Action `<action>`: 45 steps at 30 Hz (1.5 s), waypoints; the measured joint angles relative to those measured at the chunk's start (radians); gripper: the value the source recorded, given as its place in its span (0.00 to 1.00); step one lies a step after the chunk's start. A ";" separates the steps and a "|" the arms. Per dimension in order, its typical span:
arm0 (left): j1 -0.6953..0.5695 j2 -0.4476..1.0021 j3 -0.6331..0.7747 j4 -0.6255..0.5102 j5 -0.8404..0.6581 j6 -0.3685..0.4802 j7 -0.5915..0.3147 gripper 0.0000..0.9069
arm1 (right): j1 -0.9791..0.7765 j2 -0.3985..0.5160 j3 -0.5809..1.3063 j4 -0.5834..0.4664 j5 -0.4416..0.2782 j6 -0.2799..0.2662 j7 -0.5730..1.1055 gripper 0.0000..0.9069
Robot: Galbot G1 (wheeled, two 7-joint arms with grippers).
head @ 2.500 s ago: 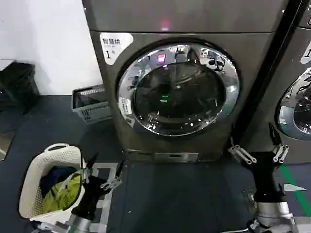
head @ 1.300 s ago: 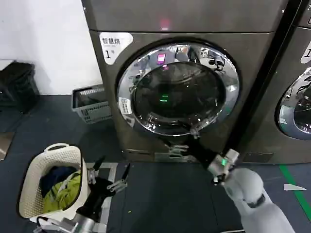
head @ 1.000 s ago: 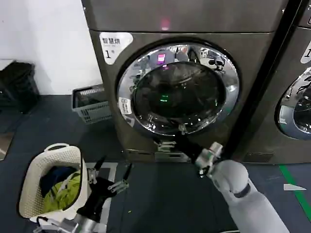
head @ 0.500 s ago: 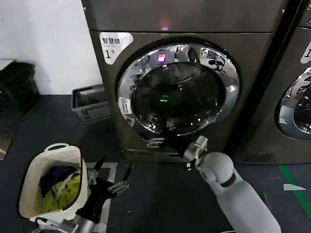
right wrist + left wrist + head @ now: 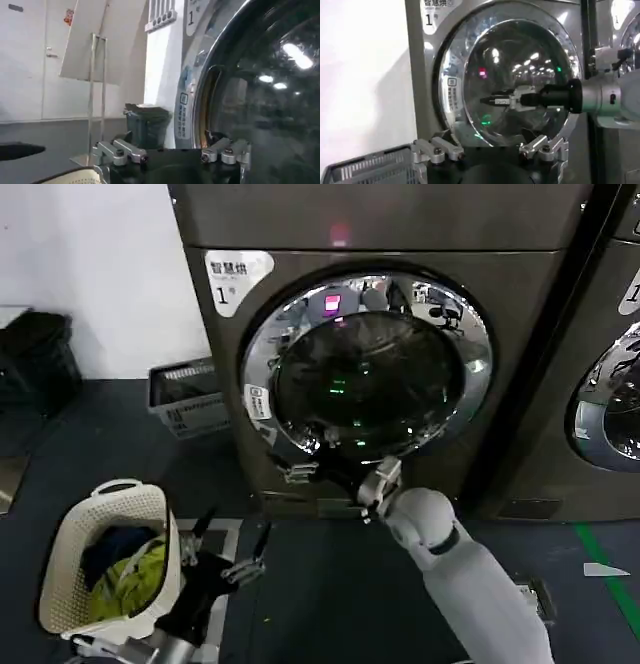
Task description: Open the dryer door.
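Dark laundry floor below; the dryer door (image 5: 366, 366) sits shut, my right gripper (image 5: 312, 461), jaws apart, at its lower rim; opening remains.

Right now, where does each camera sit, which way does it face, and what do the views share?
Head view: looks down at the dryer; right gripper at the dryer door, left gripper low beside the laundry basket.
Left wrist view: faces the door from low, own fingers in the foreground, right gripper crossing the glass.
Right wrist view: close along the door's rim.
All share the door.
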 joint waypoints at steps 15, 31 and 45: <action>0.008 -0.007 0.000 0.005 0.003 0.009 -0.002 1.00 | 0.066 0.058 -0.050 -0.086 -0.019 0.033 -0.016 1.00; 0.012 -0.010 0.003 -0.005 0.002 0.014 -0.002 1.00 | 0.128 0.109 -0.063 -0.160 -0.055 0.008 0.058 1.00; 0.015 -0.010 0.004 0.004 0.012 0.012 -0.001 1.00 | 0.168 0.164 -0.088 -0.211 -0.102 0.005 0.101 1.00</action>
